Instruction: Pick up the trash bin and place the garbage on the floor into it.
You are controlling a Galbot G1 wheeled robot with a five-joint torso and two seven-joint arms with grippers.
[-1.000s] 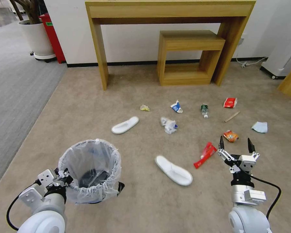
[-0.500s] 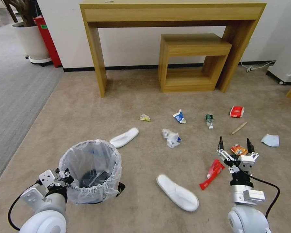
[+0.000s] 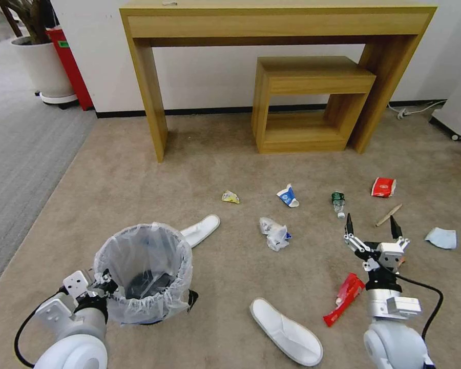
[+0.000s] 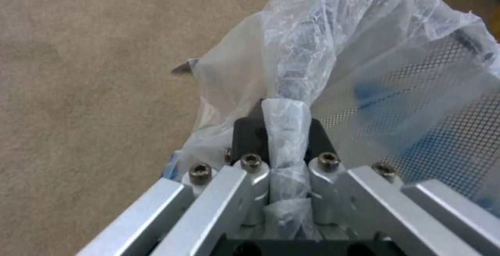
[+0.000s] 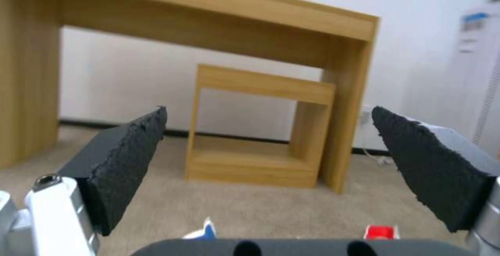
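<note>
Near left: left gripper (image 3: 105, 283) clenched on trash bin (image 3: 144, 271) rim, liner pinched between fingers (image 4: 250, 138). Near right: right gripper (image 3: 371, 226) spread wide, empty, above carpet. Farther out: garbage (image 3: 275, 233) scattered across floor (image 3: 138, 184), desk (image 3: 276, 20) beyond.

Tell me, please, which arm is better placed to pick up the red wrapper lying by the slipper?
The right. Its right gripper is open and free, near the red wrapper, while the left gripper is shut on the trash bin rim.
</note>
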